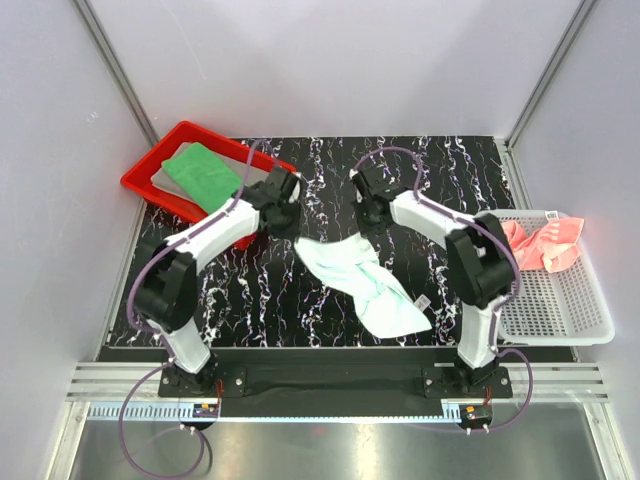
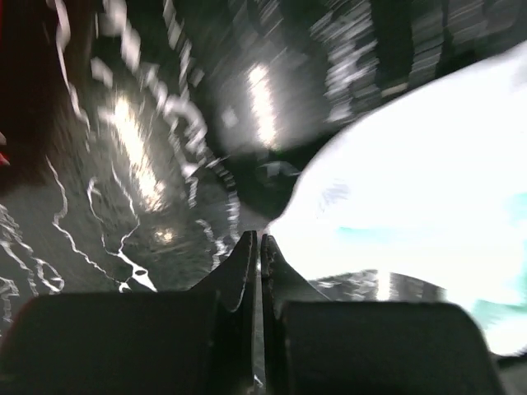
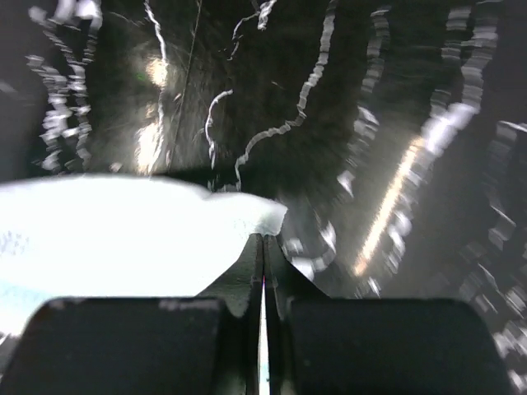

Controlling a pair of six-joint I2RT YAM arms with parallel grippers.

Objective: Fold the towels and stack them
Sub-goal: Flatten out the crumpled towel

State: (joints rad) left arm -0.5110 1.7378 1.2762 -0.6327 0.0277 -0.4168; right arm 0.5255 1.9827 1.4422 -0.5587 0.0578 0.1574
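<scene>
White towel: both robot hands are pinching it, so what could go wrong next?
1. The left gripper and right gripper each seem to pinch only a tiny corner of the white towel, so a corner might slip out when lifted.
2. The towel lies twisted and bunched, so it may fold crooked unless it is spread flat first.

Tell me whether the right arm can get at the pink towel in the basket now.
Probably not yet. The salmon-pink towel lies uncovered in the white mesh basket beside that arm, but the right hand is shut on a corner of the white towel and would have to let go first.
</scene>
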